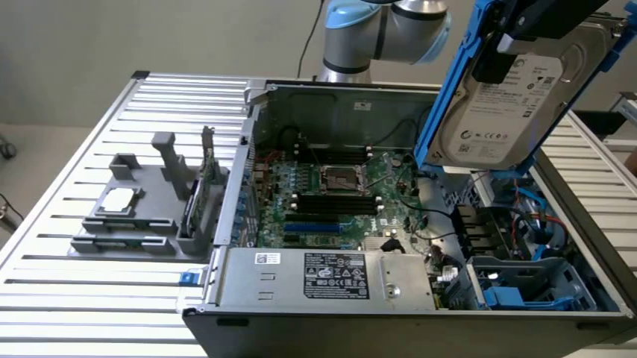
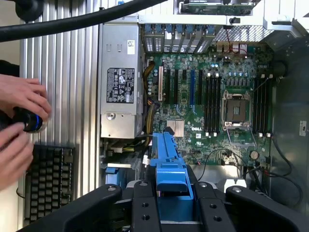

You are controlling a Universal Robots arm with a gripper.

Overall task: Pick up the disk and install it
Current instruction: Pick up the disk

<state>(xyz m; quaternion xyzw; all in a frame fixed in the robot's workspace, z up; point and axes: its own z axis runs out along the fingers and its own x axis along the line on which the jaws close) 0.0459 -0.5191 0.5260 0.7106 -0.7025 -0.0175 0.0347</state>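
The gripper clamps the disk by its blue carrier, hanging tilted above the open case; a skewed descent could snag the cables or jam in the bay.

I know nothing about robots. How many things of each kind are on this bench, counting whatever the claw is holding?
disk, held up in the claw: 1
computer case, open: 1
power supply box: 1
processor chip: 1
grey holder under the chip: 1
keyboard: 1
Total: 6
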